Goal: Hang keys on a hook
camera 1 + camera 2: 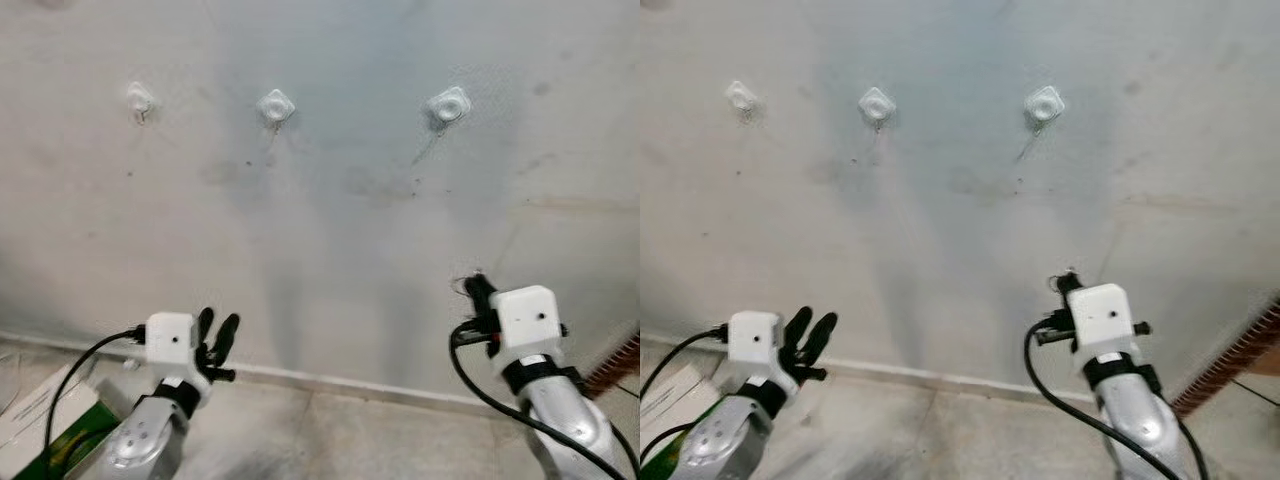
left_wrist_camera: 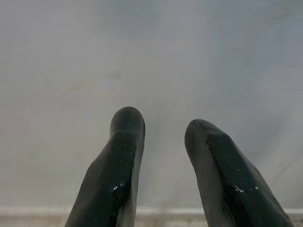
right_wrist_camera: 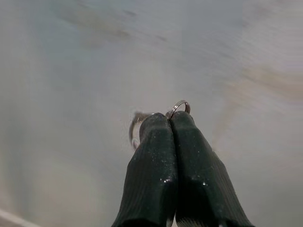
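A pale, stained plaster wall [image 1: 330, 230] takes up most of the head views, meeting a grey tiled floor [image 1: 340, 430] along a white skirting strip at 6 o'clock. High on the wall, from 10 to 1 o'clock, sit three small white plastic stick-on hooks [image 1: 275, 106] in a row, well apart from one another. The right gripper [image 3: 169, 117] is raised at 4 o'clock, below the right-hand hook [image 1: 448, 105], its fingers pressed together on a thin silver metal key ring [image 3: 179, 107] whose loop pokes out past the tips; the keys themselves cannot be made out. The left gripper [image 1: 218, 335] waits low at 7 o'clock, its fingers parted with nothing between them.

The pinch looks thin (only the ring's edge shows), so the ring could twist or slip on the lift. The hooks are small and shallow; a slightly off approach would likely knock the ring against the wall and miss.
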Robot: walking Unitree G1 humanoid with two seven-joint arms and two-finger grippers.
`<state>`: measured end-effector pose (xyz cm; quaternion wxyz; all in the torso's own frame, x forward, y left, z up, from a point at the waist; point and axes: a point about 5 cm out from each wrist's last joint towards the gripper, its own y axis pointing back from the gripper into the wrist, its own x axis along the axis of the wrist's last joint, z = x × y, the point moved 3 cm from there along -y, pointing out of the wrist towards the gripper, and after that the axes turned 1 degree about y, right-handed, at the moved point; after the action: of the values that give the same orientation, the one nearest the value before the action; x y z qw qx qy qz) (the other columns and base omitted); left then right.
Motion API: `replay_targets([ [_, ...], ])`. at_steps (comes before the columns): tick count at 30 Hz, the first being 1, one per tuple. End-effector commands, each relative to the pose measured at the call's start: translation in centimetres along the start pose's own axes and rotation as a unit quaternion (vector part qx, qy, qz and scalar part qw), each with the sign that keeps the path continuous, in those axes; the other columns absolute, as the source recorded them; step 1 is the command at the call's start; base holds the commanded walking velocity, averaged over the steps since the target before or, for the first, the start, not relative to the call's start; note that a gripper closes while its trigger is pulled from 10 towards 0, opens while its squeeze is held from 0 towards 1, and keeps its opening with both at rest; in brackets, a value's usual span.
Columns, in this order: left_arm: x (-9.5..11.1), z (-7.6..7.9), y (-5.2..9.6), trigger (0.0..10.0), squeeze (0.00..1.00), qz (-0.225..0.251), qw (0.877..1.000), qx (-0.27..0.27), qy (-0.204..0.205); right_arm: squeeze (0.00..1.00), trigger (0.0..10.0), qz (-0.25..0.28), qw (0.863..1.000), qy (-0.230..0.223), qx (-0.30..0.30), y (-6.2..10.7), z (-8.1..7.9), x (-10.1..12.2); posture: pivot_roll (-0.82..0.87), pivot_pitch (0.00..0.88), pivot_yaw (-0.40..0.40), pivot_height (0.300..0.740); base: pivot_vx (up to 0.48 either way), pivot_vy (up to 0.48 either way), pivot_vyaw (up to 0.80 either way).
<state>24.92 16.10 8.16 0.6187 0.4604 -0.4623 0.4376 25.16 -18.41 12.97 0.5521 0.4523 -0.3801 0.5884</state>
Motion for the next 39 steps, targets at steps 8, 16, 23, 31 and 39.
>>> replay_targets([
  [8,-0.1,0.6,0.0,10.0,0.00,-0.006,1.000,-0.007,0.003,0.00,10.0,0.004,1.000,0.000,-0.004,-0.1,0.1,0.5,-0.07,0.000,0.077,0.740,0.309,0.000,0.00],
  [16,-0.1,0.2,0.2,10.0,0.00,-0.006,1.000,0.004,0.001,0.00,10.0,0.003,1.000,0.002,0.001,-0.1,0.1,0.4,-0.06,0.000,0.071,0.740,0.000,0.000,0.00],
  [23,-0.5,-0.3,0.4,10.0,0.00,-0.014,1.000,0.018,-0.009,0.00,10.0,0.010,1.000,0.004,0.018,-0.6,-0.6,0.7,-0.06,0.000,0.069,0.740,0.000,0.000,0.00],
  [31,0.2,1.8,0.3,10.0,0.00,0.005,0.996,-0.066,-0.060,0.00,10.0,0.045,0.998,0.005,0.047,-2.1,-1.3,2.3,-0.05,0.000,0.079,0.740,0.000,0.000,0.00],
  [39,0.1,1.7,-0.5,10.0,0.00,-0.003,0.997,-0.050,-0.064,0.00,10.0,0.085,0.993,0.007,0.079,-4.3,-1.9,4.7,-0.05,0.000,0.084,0.740,0.000,0.000,0.00],
])
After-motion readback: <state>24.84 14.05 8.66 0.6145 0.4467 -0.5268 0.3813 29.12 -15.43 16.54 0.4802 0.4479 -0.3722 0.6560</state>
